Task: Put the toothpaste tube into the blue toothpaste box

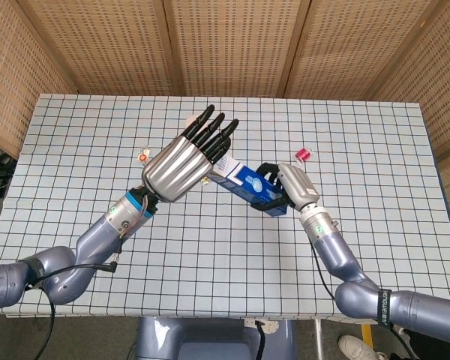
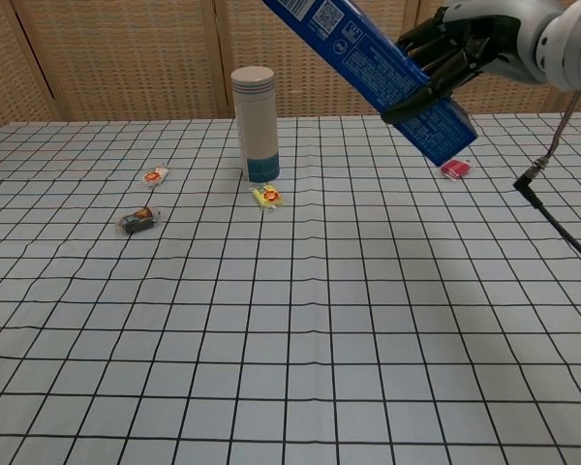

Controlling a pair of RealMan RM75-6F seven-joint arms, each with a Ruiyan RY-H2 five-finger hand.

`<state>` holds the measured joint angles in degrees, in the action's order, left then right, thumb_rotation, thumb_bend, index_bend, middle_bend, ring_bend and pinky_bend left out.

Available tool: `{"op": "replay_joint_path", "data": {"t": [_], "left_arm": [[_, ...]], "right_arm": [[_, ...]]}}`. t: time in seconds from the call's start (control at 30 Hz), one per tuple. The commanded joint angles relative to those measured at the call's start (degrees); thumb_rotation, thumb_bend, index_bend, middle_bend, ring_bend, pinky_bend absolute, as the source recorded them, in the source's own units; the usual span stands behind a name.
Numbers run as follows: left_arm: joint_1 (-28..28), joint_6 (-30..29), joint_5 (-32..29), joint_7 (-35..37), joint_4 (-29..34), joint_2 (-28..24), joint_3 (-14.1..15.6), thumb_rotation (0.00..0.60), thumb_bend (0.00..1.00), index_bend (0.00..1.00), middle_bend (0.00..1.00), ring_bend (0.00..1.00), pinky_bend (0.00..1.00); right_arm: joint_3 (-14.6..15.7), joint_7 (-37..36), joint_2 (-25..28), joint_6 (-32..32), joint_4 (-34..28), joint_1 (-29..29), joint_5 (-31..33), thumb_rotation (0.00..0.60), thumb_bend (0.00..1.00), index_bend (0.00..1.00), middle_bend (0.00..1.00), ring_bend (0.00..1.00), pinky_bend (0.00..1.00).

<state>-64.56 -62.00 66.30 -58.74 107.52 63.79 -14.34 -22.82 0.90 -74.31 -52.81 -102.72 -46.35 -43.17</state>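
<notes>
The blue toothpaste box is held tilted in the air, its upper end rising toward the left. My right hand grips its lower end. In the chest view the box slants up out of the top edge, with the right hand wrapped around it. My left hand is raised with its fingers stretched out straight over the box's upper end, and I see nothing held in it. The toothpaste tube shows in neither view. The left hand is out of the chest view.
A white bottle stands at the back middle of the checked table. A yellow packet, a small red-white packet and a dark wrapper lie near it. A pink wrapped candy lies at the right. A black cable hangs at right.
</notes>
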Motion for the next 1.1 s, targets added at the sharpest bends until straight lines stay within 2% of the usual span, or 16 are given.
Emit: {"op": "replay_joint_path", "data": {"t": [0.03,0.37,0.5,0.7,0.9,0.97,1.1], "left_arm": [[1.0,-1.1,0.8,1.7,0.0,-0.6,-0.2,0.6,0.3,0.17,0.0,0.02,0.0],[1.6,-1.7,2.2,5.3,-4.6,0.9,-0.4,0.6,0.3,0.16,0.0,0.02,0.0],[1.7,-2.5,2.7,6.7,-5.4,2.0,-1.0,0.6,0.3,0.16,0.0,0.02,0.0],[3.1,-3.9,3.2,8.4,-3.9,1.3,-1.4,0.6,0.3,0.16,0.0,0.02,0.0],[8.0,-8.3,5.1,12.3,-0.9,-0.8,-0.1,0.6,0.3,0.16,0.0,0.02,0.0],[9.9,-10.0,5.9,14.0,-0.7,-0.8,0.6,0.6,0.3,0.16,0.0,0.02,0.0],[12.4,-11.4,7.7,16.1,-1.3,-0.8,2.0,0.6,0.3,0.16,0.0,0.02,0.0]], "right_arm": [[-0.1,-2.2,-0.8,-0.2,1.8,0.8,-1.1,0.6,0.32,0.72,0.55,0.6,0.71],[-0.2,-8.1,-2.3,0.9,4.5,2.3,-3.2,0.6,0.32,0.73,0.56,0.61,0.71],[-2.3,-15.2,-2.8,2.0,4.6,3.9,-3.6,0.6,0.32,0.75,0.57,0.63,0.71],[-4.7,-25.5,-2.5,3.7,6.2,6.8,-8.3,0.6,0.32,0.77,0.59,0.64,0.72],[-6.4,-36.8,-3.0,1.8,7.9,10.0,-16.4,0.6,0.32,0.77,0.59,0.64,0.72],[-6.3,-40.6,-3.4,1.0,8.7,11.0,-19.4,0.6,0.32,0.77,0.59,0.64,0.72],[-4.8,-41.7,-3.8,0.0,10.4,11.6,-22.7,0.6,0.32,0.77,0.59,0.64,0.72]]}}
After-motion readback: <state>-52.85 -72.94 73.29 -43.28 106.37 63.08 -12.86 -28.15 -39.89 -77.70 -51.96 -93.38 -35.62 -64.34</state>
